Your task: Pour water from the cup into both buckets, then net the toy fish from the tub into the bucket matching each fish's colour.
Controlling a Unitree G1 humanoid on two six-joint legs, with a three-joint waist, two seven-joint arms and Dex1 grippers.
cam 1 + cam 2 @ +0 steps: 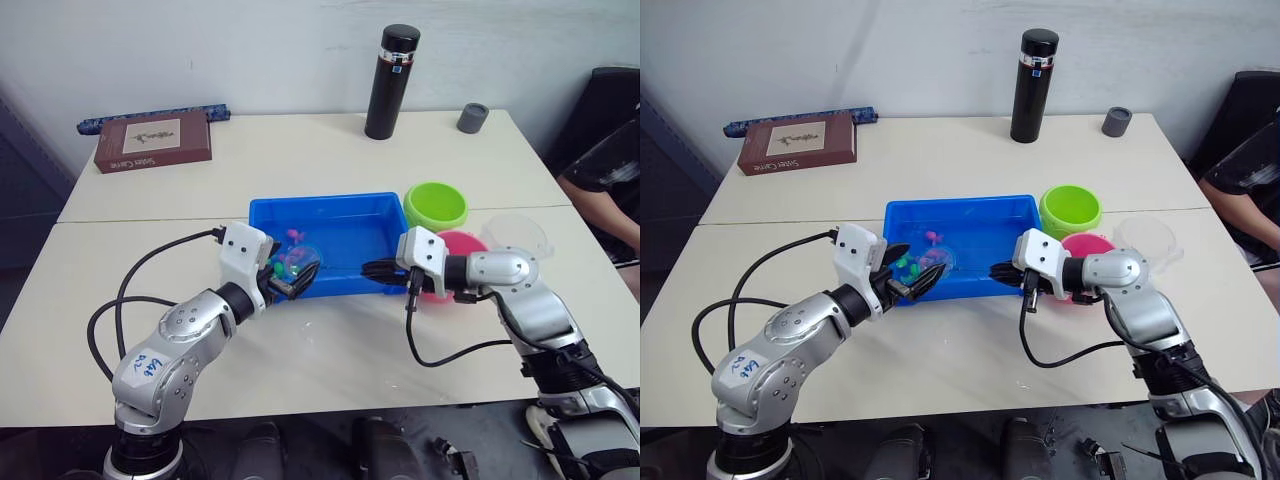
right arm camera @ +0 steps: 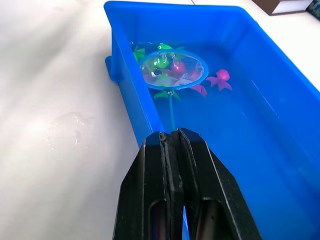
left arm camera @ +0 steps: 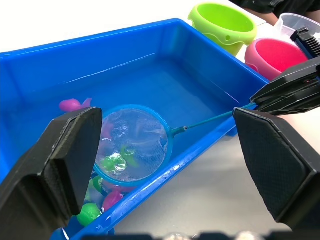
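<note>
The blue tub [image 1: 320,200] holds water and several pink and green toy fish [image 3: 74,104], bunched in its near left corner. My right gripper [image 2: 171,137] is shut on the thin handle of the net [image 3: 132,142] at the tub's near right rim. The net's hoop lies over the fish cluster, and a green fish [image 3: 120,159] shows through the mesh. My left gripper [image 1: 290,280] is open at the tub's near left corner, holding nothing. To the right of the tub stand the green bucket [image 1: 435,205], the pink bucket [image 1: 462,245] and the clear cup [image 1: 517,232].
A tall black flask [image 1: 391,80] and a small grey cup [image 1: 473,117] stand at the back of the table. A brown book [image 1: 154,140] lies at the back left. A person [image 1: 610,170] sits at the right edge. A water spill [image 2: 67,132] wets the table before the tub.
</note>
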